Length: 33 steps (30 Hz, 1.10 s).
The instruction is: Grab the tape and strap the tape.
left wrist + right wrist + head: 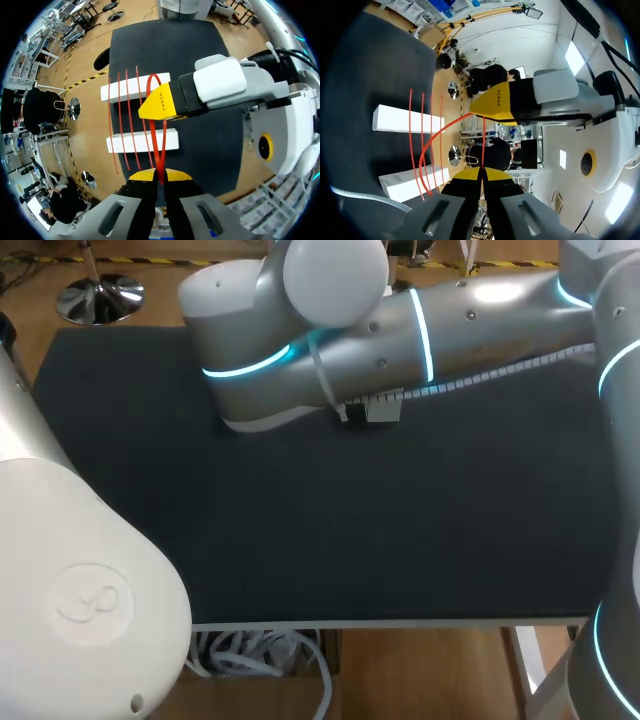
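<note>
Two hands clench one thin red tape [161, 150]: left hand [160, 175] and right hand [481, 175]. Ahead of them, several other red strips already cross two white rectangular bars [172, 140] on the black table [165, 45]; more wrapping probably remains.

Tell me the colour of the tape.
Red. The tape shows best in the left wrist view, held in the left gripper.

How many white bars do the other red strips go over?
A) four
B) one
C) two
C: the other red strips cross two white bars, lying apart on the dark table.
</note>
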Motion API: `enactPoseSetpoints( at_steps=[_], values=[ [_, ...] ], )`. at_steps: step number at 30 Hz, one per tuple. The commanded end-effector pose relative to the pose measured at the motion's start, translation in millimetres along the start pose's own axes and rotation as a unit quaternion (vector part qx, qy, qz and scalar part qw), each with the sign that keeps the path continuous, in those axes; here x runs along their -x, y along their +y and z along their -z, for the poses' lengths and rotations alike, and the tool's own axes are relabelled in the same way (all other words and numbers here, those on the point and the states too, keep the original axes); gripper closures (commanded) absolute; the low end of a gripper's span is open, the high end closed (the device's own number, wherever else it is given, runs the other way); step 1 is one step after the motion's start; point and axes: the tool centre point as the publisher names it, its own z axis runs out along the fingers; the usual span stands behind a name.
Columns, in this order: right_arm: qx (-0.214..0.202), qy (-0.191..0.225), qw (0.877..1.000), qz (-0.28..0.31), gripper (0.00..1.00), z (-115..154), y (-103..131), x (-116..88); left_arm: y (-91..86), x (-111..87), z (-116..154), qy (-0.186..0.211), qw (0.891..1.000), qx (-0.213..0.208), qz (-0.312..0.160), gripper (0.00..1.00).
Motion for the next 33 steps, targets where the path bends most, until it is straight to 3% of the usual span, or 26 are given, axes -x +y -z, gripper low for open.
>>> enactPoseSetpoints(
  at_steps=[1, 33],
  values=[
    [0.003, 0.004, 1.0, 0.002, 1.0, 1, 4, 3, -0.7, -0.5, 0, 0.0, 1.0, 0.001, 0.0, 1.0],
    [0.033, 0.013, 0.999, 0.004, 1.0, 2, 28, -3, -0.7, -0.5, 0, 0.0, 1.0, 0.001, 0.0, 1.0]
  ],
)
